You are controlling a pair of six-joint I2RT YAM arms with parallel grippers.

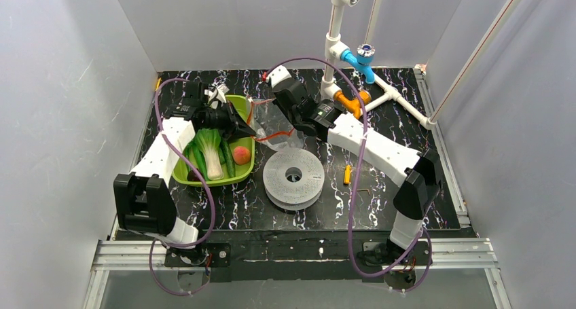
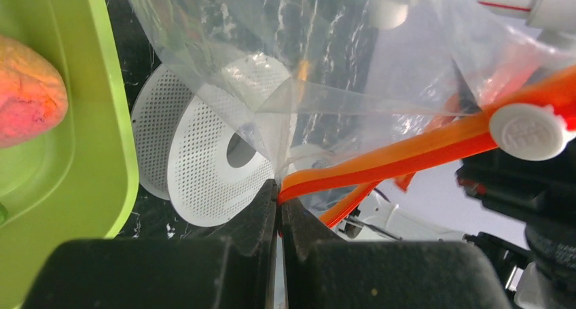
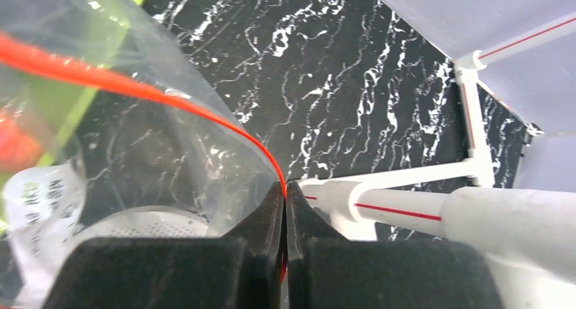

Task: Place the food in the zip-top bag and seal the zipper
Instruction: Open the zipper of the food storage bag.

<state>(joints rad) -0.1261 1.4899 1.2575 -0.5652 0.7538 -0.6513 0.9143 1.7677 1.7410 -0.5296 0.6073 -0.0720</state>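
Clear crinkly bag (image 1: 275,124), orange-red zipper (image 2: 407,149)

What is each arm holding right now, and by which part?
Both hold the zip-top bag by its zipper: the left tool pinches one stretch of the strip, the right tool another.

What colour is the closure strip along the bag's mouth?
Orange-red. The zipper strip shows best in the left wrist view.

A white perforated disc (image 1: 306,187) lies on the black marbled bench (image 1: 380,207), nearer than the right hand (image 3: 285,187); white pipework (image 3: 394,204) stands at the back of the bench.
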